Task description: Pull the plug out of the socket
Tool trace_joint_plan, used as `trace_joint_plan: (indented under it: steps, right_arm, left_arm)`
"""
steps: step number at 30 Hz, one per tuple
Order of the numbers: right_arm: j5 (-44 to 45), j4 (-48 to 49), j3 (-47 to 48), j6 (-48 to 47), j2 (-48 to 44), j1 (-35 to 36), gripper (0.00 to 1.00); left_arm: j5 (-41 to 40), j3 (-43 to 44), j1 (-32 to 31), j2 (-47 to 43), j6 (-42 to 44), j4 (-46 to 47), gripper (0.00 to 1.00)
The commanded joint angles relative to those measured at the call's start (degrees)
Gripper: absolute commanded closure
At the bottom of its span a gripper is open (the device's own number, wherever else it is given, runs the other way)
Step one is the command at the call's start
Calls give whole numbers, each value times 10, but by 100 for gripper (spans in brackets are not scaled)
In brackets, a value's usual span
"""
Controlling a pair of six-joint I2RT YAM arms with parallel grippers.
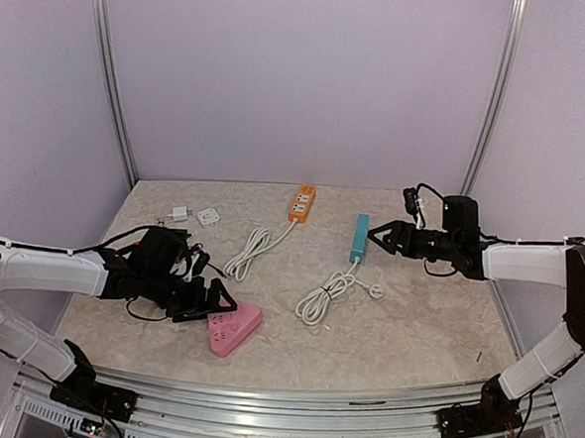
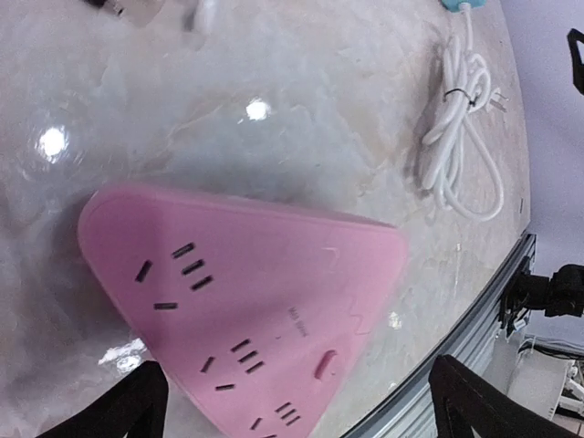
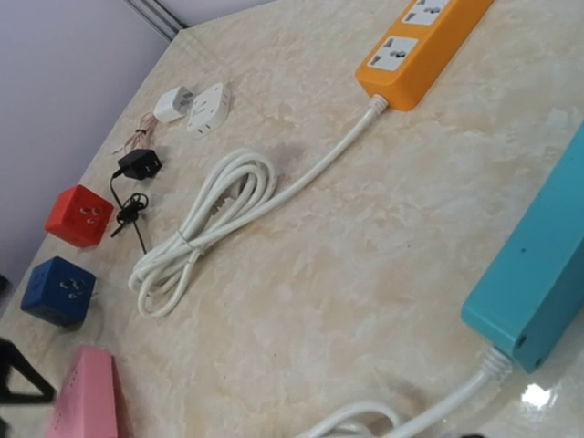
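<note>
Socket block (image 1: 234,330), pink and triangular, lies nearest of all, flat on the bench (image 1: 416,316) at the near left. The left pincer (image 1: 218,306) is right on it, spread wide. In the left wrist view its two dark fingertips (image 2: 137,401) stand far apart, with the pink slotted face filling the space between and ahead of them. Whether either tip touches the plastic, I cannot tell.

A little farther back, left of centre, sit a blue cube (image 3: 59,290) and a red cube (image 3: 80,214), with a small black plug adapter (image 3: 139,164) and its thin cord just beyond the red one.

Mid-bench now: a bundled white cable (image 1: 322,298) runs from the teal strip (image 1: 358,238). The right pincer (image 1: 379,235) hovers just right of that strip, well apart from the pink block. It stands open, but how wide, I cannot tell.

Farther still, a second white coil (image 1: 249,251) leads up to the orange strip (image 1: 301,203). Two small white adapters (image 1: 208,216) rest side by side at the far left.
</note>
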Motion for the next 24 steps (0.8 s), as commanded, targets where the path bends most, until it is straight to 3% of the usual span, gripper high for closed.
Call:
trace_joint_plan:
  steps: [1, 3, 11, 24]
  right_arm:
    - [6, -42, 4, -29, -39, 20, 20]
    - [16, -67, 10, -48, -55, 31, 1]
    - [91, -161, 30, -109, -126, 96, 0]
    - [192, -141, -113, -107, -260, 181, 0]
  left_arm:
    - [-52, 90, -17, -35, 55, -86, 1]
    - [-68, 131, -15, -42, 77, -115, 1]
    - [-49, 222, 53, -38, 122, -139, 1]
    - [-78, 192, 36, 8, 142, -84, 1]
